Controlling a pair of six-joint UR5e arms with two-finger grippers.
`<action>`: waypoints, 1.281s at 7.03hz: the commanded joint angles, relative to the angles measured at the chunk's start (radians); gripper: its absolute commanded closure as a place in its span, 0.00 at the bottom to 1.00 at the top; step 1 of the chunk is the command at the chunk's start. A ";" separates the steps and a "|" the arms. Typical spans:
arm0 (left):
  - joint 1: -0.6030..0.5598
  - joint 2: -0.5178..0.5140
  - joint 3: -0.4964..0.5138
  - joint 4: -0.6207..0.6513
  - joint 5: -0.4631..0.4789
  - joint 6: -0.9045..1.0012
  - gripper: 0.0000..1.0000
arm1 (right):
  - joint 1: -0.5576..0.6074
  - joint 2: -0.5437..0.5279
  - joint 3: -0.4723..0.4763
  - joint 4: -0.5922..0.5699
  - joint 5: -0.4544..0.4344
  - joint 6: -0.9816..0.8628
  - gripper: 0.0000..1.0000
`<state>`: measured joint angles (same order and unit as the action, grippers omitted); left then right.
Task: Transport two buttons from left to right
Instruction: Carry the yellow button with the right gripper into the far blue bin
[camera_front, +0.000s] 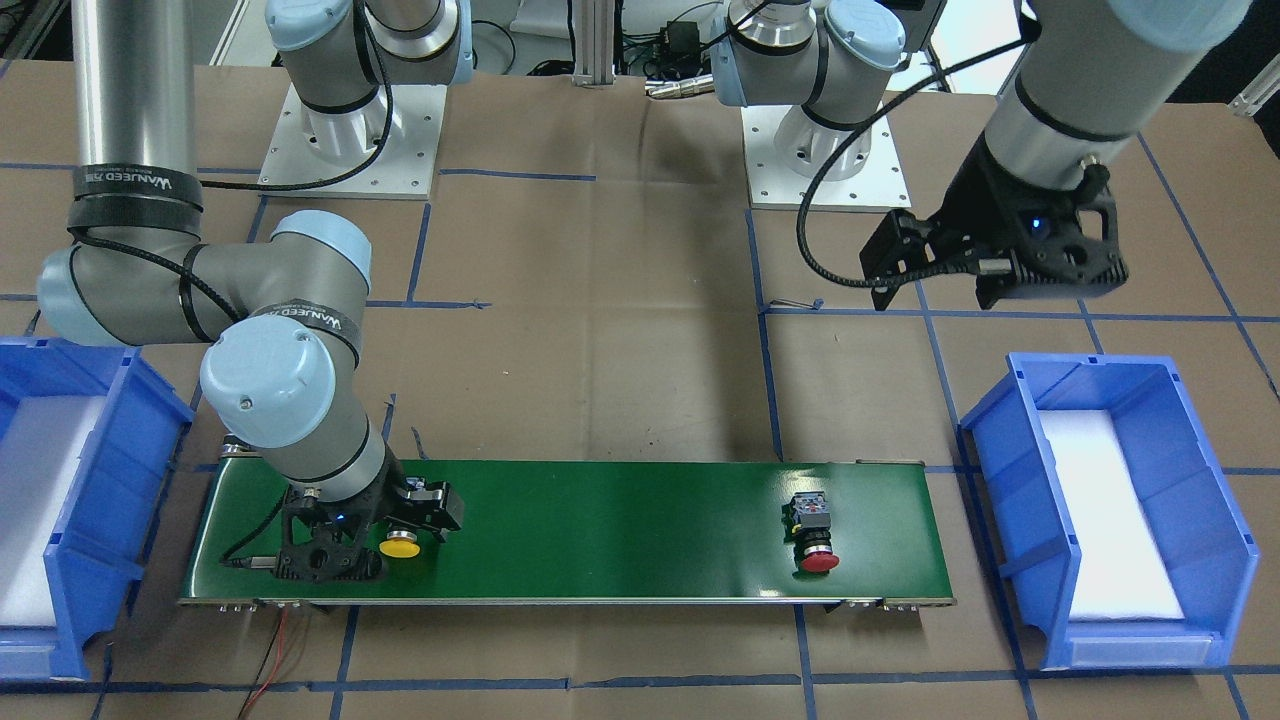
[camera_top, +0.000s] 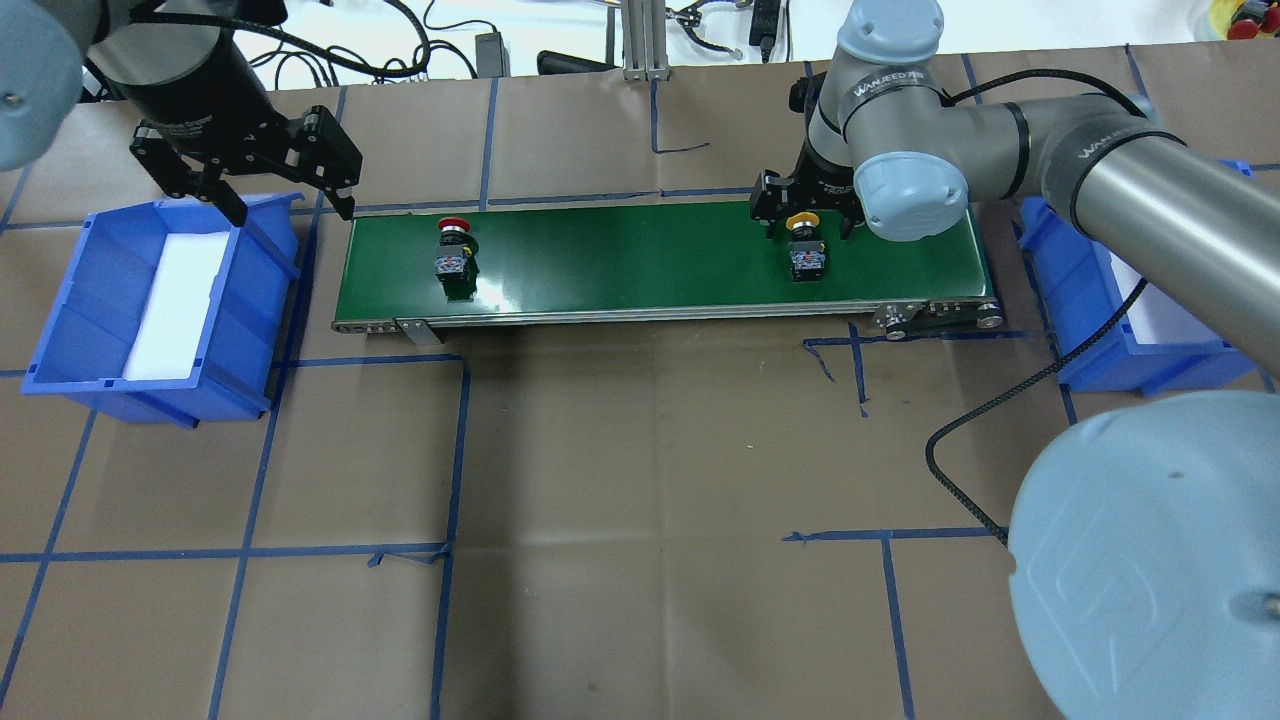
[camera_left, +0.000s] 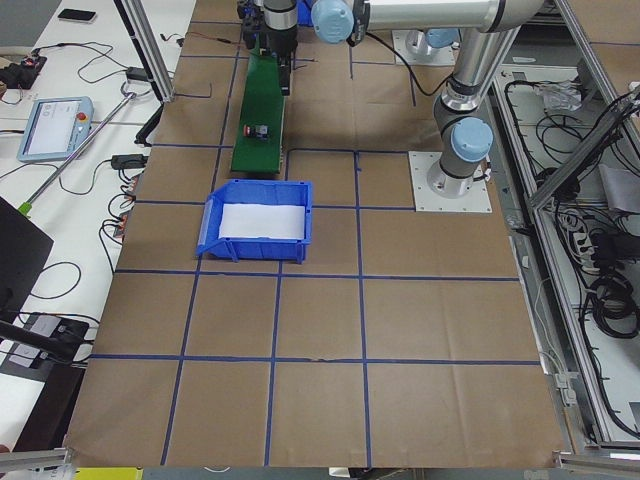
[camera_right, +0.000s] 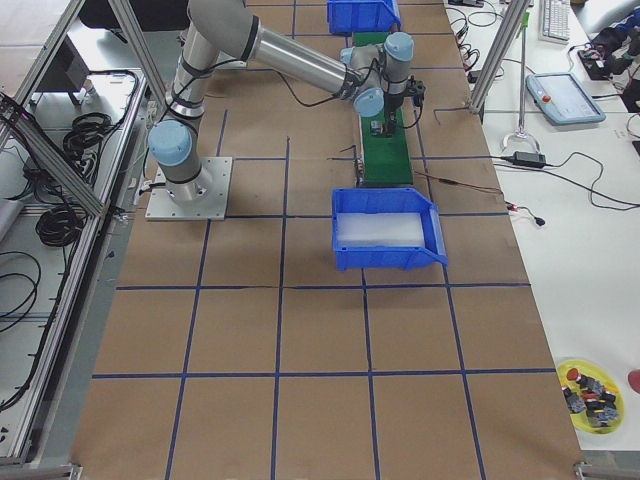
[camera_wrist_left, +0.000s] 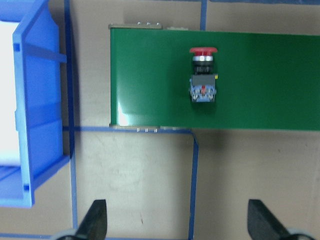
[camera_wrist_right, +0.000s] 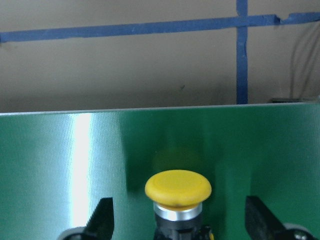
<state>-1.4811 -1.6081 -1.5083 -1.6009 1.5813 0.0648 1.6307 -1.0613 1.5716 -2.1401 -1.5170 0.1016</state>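
The red-capped button lies on its side at the left end of the green belt; it also shows in the front view and the left wrist view. The yellow-capped button lies near the belt's right end. My right gripper is open and low over the belt, its fingers on either side of the yellow button without touching it. My left gripper is open and empty, raised between the left bin and the belt's left end, apart from the red button.
A blue bin with white padding stands left of the belt, and another blue bin stands right of it, partly hidden by my right arm. Brown paper with blue tape lines covers the table. A cable hangs from my right arm.
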 joint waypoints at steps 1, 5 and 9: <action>-0.001 0.088 -0.102 0.002 -0.003 0.012 0.00 | -0.006 0.001 0.002 0.122 -0.002 -0.005 0.80; -0.030 0.062 -0.107 0.067 -0.009 -0.017 0.00 | -0.108 -0.072 -0.051 0.140 -0.006 -0.066 0.98; -0.041 0.062 -0.113 0.067 -0.014 -0.019 0.00 | -0.409 -0.134 -0.156 0.285 -0.017 -0.438 0.98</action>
<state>-1.5151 -1.5461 -1.6187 -1.5340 1.5680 0.0462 1.3201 -1.1781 1.4272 -1.8838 -1.5317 -0.2061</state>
